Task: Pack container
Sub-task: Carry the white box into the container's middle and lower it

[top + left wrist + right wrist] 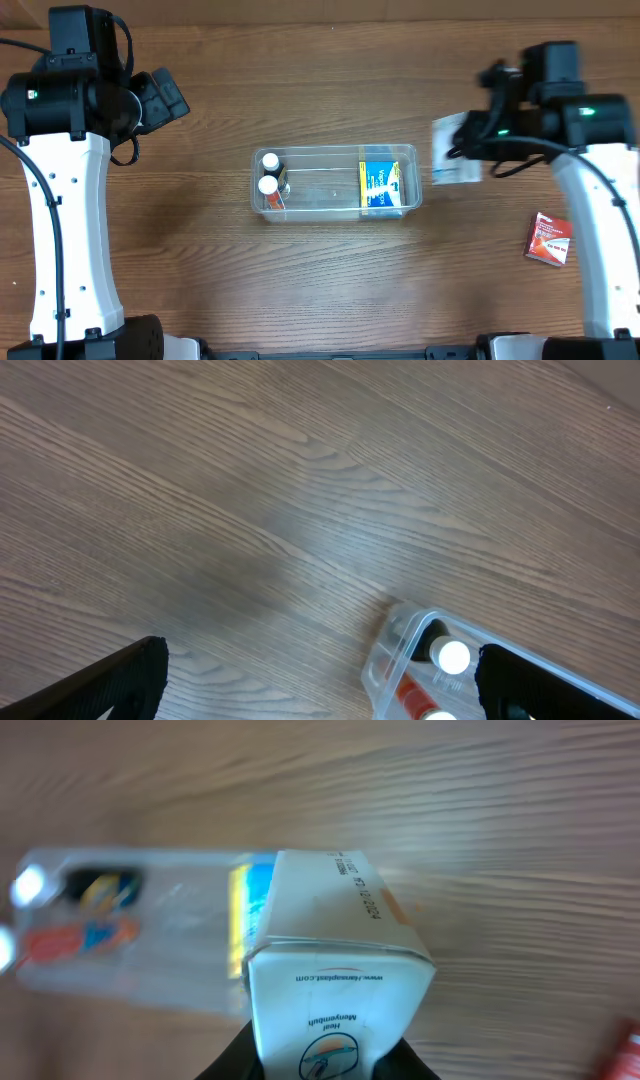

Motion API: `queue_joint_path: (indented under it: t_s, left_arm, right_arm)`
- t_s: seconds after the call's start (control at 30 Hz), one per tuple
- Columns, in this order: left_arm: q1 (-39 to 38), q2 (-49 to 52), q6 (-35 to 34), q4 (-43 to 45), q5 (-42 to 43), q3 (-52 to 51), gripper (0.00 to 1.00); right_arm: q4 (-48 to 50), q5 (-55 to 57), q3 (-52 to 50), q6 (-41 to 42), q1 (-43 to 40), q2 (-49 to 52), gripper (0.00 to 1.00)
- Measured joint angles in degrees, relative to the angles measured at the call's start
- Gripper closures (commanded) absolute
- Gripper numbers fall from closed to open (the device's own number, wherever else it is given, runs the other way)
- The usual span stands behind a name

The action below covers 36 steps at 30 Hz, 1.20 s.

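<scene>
Container: clear tub at the middle of the table, long side running left to right, lying flat.
Contents: two white-capped bottles at its left end; a blue-and-yellow box against its right end; the middle stretch is bare.
Left gripper: jaws spread wide, holding nothing, above bare wood well off the tub's far-left corner.
Right gripper: clamped on a white carton, which hangs just outside the tub's right end wall, clear of the rim.
Red box: flat on the table near the right arm, well apart from the tub.
Open room: bare wood on all sides of the tub, widest in front and to the left.
Cut off: the left wrist view catches only one tub corner; the right fingers are dark slivers at the frame's bottom edge.
Hard to make out: the tub and bottles are blurred in the right wrist view; the carton's print is mostly readable.
</scene>
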Motion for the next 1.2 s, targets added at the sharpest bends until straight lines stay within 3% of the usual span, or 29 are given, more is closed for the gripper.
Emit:
queue_joint_path:
  t_s: [0.23, 0.4, 0.63, 0.9, 1.2]
  left_arm:
    - [0.00, 0.00, 0.00, -0.02, 0.00, 0.00, 0.00]
    - [0.00, 0.00, 0.00, -0.02, 0.00, 0.00, 0.00]
    - [0.00, 0.00, 0.00, -0.09, 0.00, 0.00, 0.00]
    - [0.00, 0.00, 0.00, -0.11, 0.00, 0.00, 0.00]
    - [0.00, 0.00, 0.02, -0.11, 0.00, 0.00, 0.00]
  right_arm:
    - [4.20, -4.31, 0.00, 0.00, 14.47, 0.02, 0.77]
    - [11.56, -9.79, 0.00, 0.96, 20.63, 0.61, 0.84]
    - [17.46, -13.77, -0.42, 4.33, 21.68, 5.09, 0.84]
    - [19.41, -19.91, -1.07, 6.34, 21.68, 13.20, 0.90]
    - [19.21, -20.17, -1.44, 8.20, 21.68, 16.94, 0.89]
